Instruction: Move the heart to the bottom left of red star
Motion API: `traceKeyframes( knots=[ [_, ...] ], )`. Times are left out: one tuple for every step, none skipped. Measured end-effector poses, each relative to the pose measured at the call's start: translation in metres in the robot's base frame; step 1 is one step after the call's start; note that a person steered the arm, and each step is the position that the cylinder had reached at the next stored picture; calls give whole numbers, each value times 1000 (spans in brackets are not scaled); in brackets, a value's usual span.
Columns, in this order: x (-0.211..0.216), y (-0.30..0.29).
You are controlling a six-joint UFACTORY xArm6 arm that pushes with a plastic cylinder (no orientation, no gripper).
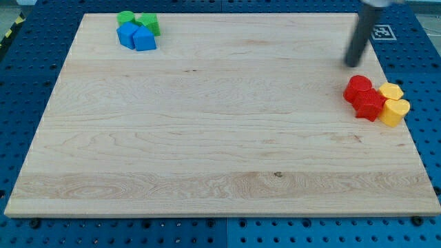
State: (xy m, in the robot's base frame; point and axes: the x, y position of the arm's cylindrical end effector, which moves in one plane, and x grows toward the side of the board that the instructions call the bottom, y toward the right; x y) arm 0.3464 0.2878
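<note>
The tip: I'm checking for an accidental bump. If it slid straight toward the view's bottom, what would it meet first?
Probably the red block, which sits just below my tip and a little to the right; depth is unclear.

Even, bright light falls from overhead on the pale wooden bench (220, 138), with no hot spots or glare on its matte grain. Shadows are soft and short, tucked close under the red blocks (363, 98) and yellow blocks (393, 105). The dark rod (359, 38) is smeared with motion blur, its outline and my tip (353, 65) indistinct. The bench edges look straight, and the blocks appear fairly sharp.
</note>
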Motion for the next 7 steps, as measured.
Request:
traceKeyframes(
  knots=[
    [15, 57],
    [44, 55],
    [62, 37],
    [65, 23],
    [91, 17],
    [99, 19],
    [80, 58]
  ],
)
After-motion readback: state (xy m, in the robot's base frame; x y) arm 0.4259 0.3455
